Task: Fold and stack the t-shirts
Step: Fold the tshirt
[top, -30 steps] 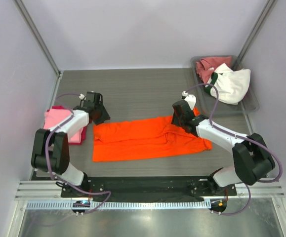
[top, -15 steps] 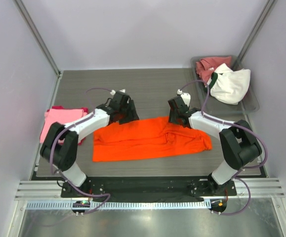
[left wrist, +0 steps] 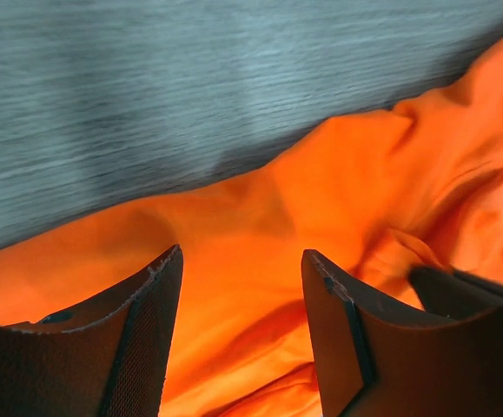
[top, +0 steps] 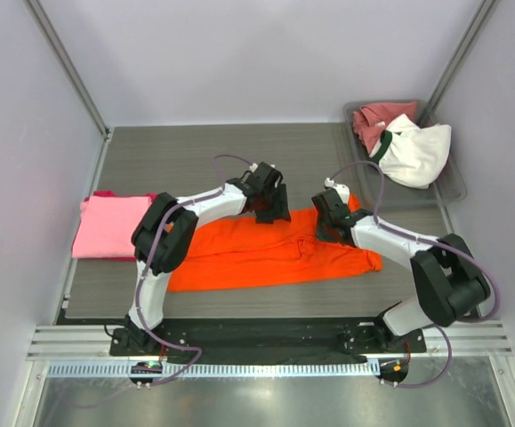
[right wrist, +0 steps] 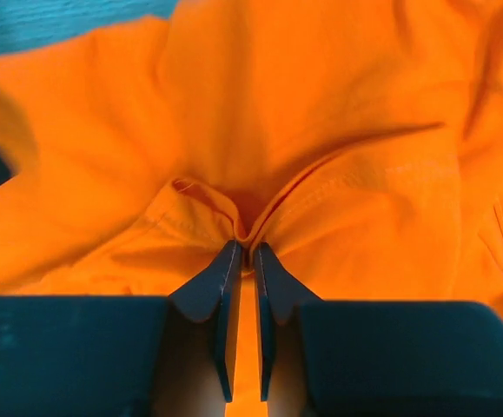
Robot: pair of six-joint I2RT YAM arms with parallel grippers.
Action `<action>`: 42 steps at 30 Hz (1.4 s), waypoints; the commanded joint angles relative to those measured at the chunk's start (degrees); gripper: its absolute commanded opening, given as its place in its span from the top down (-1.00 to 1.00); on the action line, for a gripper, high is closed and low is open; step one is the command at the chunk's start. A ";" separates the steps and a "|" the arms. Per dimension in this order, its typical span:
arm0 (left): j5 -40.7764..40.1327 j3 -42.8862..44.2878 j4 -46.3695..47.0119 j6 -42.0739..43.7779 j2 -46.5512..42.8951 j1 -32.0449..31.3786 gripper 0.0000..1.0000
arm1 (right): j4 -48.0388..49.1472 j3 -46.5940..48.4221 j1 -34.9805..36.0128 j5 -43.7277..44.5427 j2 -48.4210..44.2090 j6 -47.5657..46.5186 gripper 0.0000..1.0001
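Right gripper [right wrist: 244, 250] is clamped almost together on a raised fold of the orange t-shirt [right wrist: 320, 130], the cloth bunching just ahead of its tips. Its arm bends at the elbow and reaches forward and inward. Left gripper [left wrist: 238, 261] stands apart, low over the shirt's far edge, with bare desk [left wrist: 147, 87] just beyond; whether its tips touch cloth is hard to tell. That arm stretches far across, ending near the right gripper. Well to its left lies a folded pink t-shirt [top: 110, 227]. Beyond and right of the right gripper, a tray [top: 448, 191] holds a white t-shirt [top: 417, 156] and a rose-red t-shirt [top: 373, 117].
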 commanded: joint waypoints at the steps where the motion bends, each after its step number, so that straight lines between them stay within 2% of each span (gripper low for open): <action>1: 1.04 3.27 -3.34 0.28 1.60 -0.49 -0.17 | -1.47 -2.96 0.17 -1.13 -8.36 0.63 0.67; 5: -0.20 3.80 -4.14 0.89 2.92 -0.49 -0.17 | -2.53 -5.69 0.17 -2.36 -15.04 1.86 0.63; 7: -0.03 4.06 -4.31 0.98 3.62 -0.49 -0.17 | -2.53 -5.88 0.17 -2.19 -16.38 2.13 0.29; 9: 0.07 4.06 -4.31 0.98 3.36 -0.57 -0.16 | -2.26 -4.74 0.17 -1.49 -15.86 1.43 0.18; 13: -1.52 4.32 -4.75 1.24 2.57 -1.19 -0.16 | -2.09 2.37 0.17 -1.48 -10.59 0.02 0.24; 22: -1.25 4.24 -4.84 0.46 2.57 -1.54 -0.15 | 2.91 10.03 -0.01 1.77 2.50 -1.21 0.23; 25: -1.08 5.02 -4.75 0.28 3.36 -1.72 -0.15 | 5.02 10.56 -0.45 0.90 6.10 -0.77 0.28; 28: -3.26 7.30 -6.77 0.80 5.03 -1.80 -0.14 | 5.30 10.56 -0.36 -0.60 8.39 -0.60 0.42; 33: -5.56 11.09 -11.77 1.33 8.89 -1.80 -0.12 | 4.07 4.26 -0.36 -3.24 4.55 0.98 0.68; 39: -5.65 12.94 -13.37 2.12 10.83 -1.72 -0.12 | -1.64 -4.80 -0.36 -4.21 -7.91 5.37 0.69; 42: -5.56 13.20 -13.72 2.39 11.27 -1.63 -0.12 | -3.93 -7.71 -0.36 -4.64 -14.33 7.48 0.60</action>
